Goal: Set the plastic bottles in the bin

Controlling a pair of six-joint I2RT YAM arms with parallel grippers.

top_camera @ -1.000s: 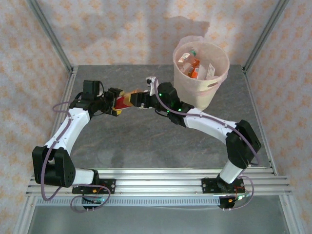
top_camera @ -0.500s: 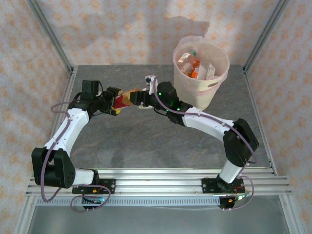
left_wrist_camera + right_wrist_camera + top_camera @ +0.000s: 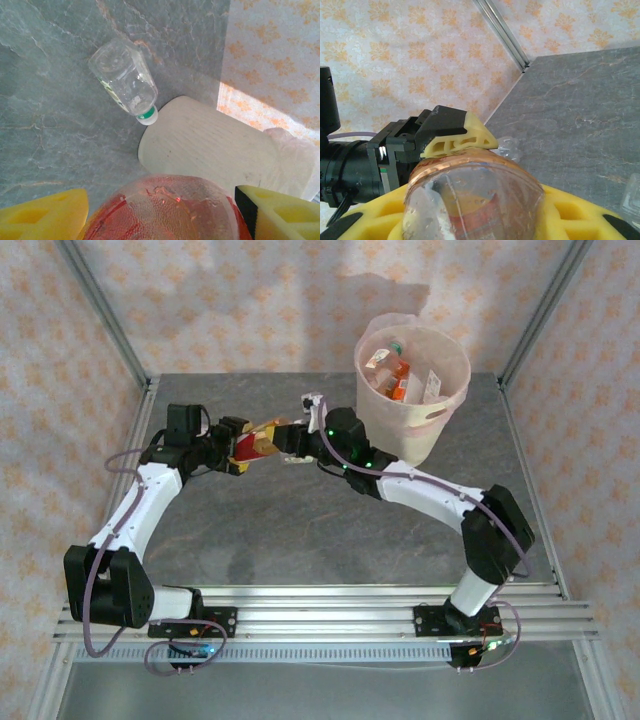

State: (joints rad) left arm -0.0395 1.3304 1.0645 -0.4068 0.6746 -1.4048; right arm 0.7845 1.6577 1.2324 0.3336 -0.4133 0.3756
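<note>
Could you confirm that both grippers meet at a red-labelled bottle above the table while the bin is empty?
Not quite: the bin is not empty; the top external view shows several bottles inside it. The left gripper and right gripper do meet at the red-labelled bottle above the table.

Clad in white shells (image 3: 135, 512) between black joint blocks (image 3: 497, 535); trailing lilac cables (image 3: 86, 615); lit by green lights (image 3: 348, 468); tipped with yellow hollow-ribbed wedge fingers (image 3: 42, 215); bolted on black base plates (image 3: 455, 618)

top: high, rear, looking down, far | wrists: close-up | shared: red bottle (image 3: 165, 210)
</note>
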